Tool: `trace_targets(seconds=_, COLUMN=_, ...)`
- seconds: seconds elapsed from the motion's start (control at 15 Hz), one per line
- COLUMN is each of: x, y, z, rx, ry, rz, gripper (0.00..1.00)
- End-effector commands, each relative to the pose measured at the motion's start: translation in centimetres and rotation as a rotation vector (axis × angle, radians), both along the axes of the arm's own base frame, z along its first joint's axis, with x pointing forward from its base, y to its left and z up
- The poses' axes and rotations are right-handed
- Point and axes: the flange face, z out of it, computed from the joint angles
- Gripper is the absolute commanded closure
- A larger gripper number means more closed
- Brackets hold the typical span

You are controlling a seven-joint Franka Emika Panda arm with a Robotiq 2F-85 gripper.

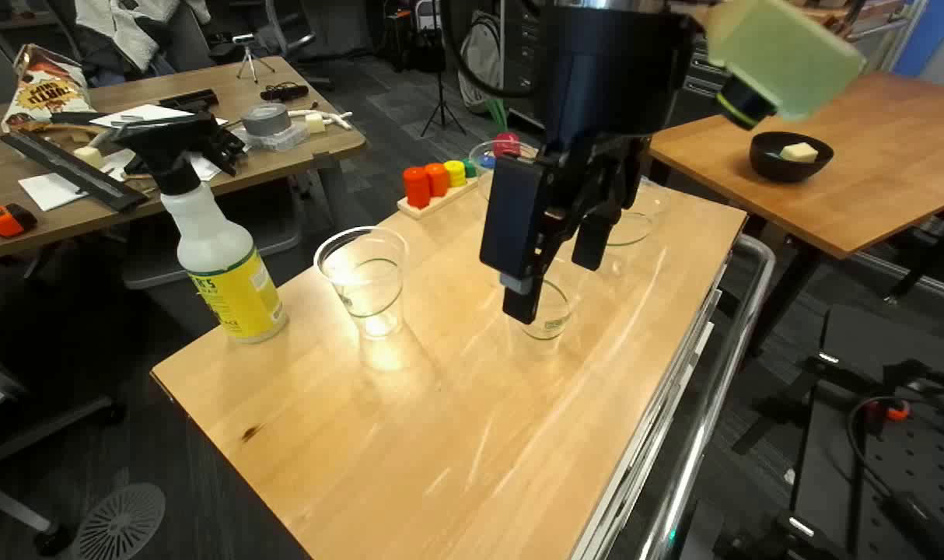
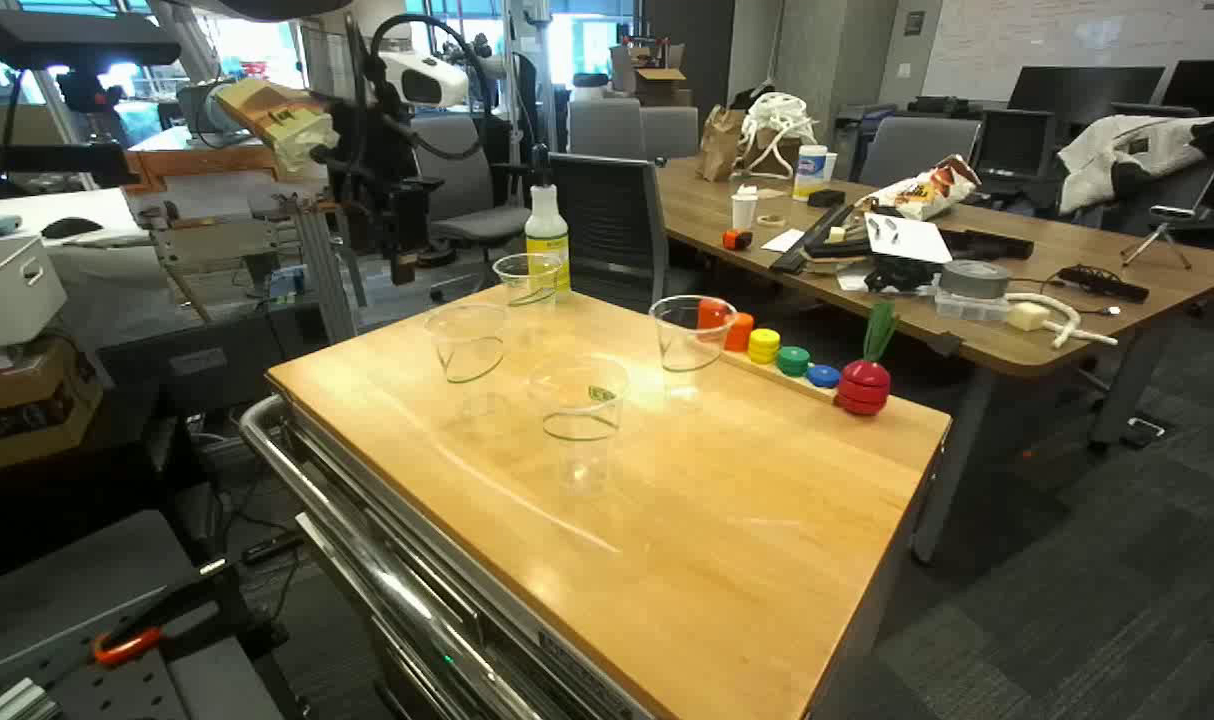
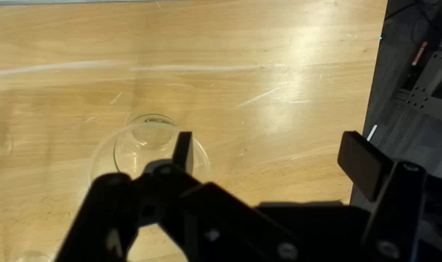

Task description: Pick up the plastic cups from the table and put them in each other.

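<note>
Several clear plastic cups stand upright and apart on the light-wood table (image 1: 410, 467) (image 2: 727, 560). One cup (image 1: 375, 292) (image 2: 527, 285) is near the spray bottle. A second cup (image 1: 554, 311) (image 2: 467, 350) shows partly behind the gripper in an exterior view. Another cup (image 1: 635, 225) (image 2: 582, 420) is nearer the railed side, and another (image 1: 491, 159) (image 2: 692, 335) stands by the coloured blocks. My gripper (image 1: 559, 281) (image 2: 403, 262) is open, empty and above the table. In the wrist view the gripper (image 3: 268, 154) has its left finger overlapping a cup (image 3: 144, 145); its right finger shows at the table's edge.
A yellow-labelled spray bottle (image 1: 239, 272) (image 2: 547, 240) stands at a table corner. A peg board with coloured blocks (image 1: 433, 187) (image 2: 777, 360) lies along one edge. A metal rail (image 1: 721, 420) (image 2: 367, 560) runs along another side. Other tables stand nearby.
</note>
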Motion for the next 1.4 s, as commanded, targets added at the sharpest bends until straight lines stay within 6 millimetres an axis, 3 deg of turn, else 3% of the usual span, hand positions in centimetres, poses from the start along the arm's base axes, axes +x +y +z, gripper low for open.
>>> trace_targets(seconds=0.0, x=0.1, y=0.0, z=0.2, rx=0.001, ry=-0.003, rz=0.000, gripper=0.00)
trace_targets(seconds=0.33, x=0.4, y=0.2, z=0.8, rx=0.005, ry=-0.016, rz=0.000, gripper=0.00)
trace_targets(seconds=0.53, x=2.2, y=0.0, z=0.6, rx=-0.004, ry=0.014, rz=0.009, gripper=0.00)
trace_targets(seconds=1.07, x=10.8, y=-1.1, z=0.8, rx=-0.061, ry=0.001, rz=0.000, gripper=0.00)
trace_targets(seconds=1.33, x=14.6, y=-1.5, z=-0.8, rx=-0.054, ry=0.018, rz=0.002, gripper=0.00)
